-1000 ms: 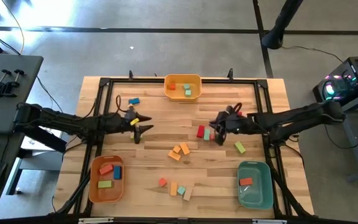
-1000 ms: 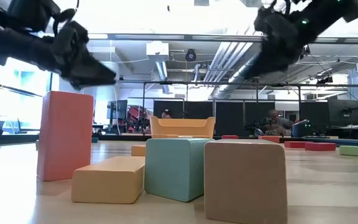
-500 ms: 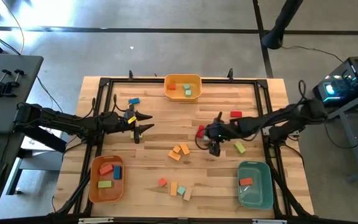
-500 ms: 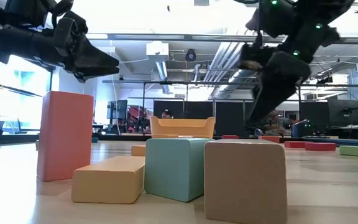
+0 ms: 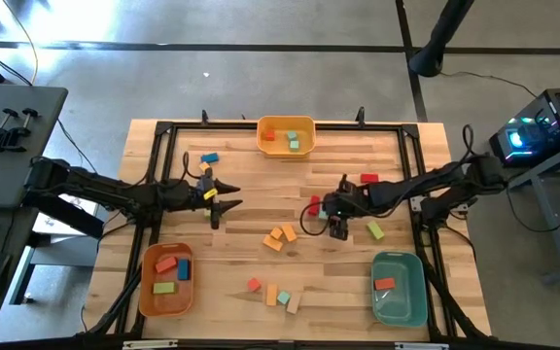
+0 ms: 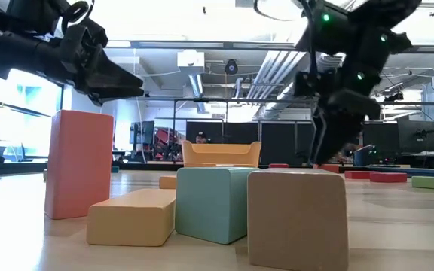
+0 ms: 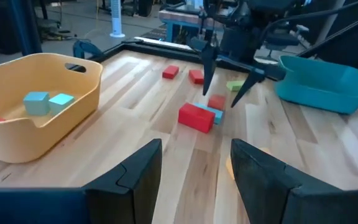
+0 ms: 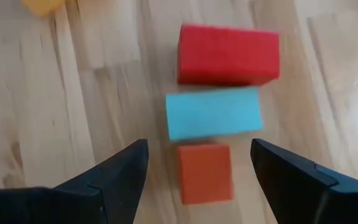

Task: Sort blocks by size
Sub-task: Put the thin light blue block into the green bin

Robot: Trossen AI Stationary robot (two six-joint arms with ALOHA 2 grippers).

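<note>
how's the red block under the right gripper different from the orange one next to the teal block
The red block is a long bar; the orange block is close to a cube and smaller. The red block lies on the far side of the teal block from the right gripper; the orange block sits between that gripper's open fingers. Both lie flat on the wooden table, untouched.
</note>
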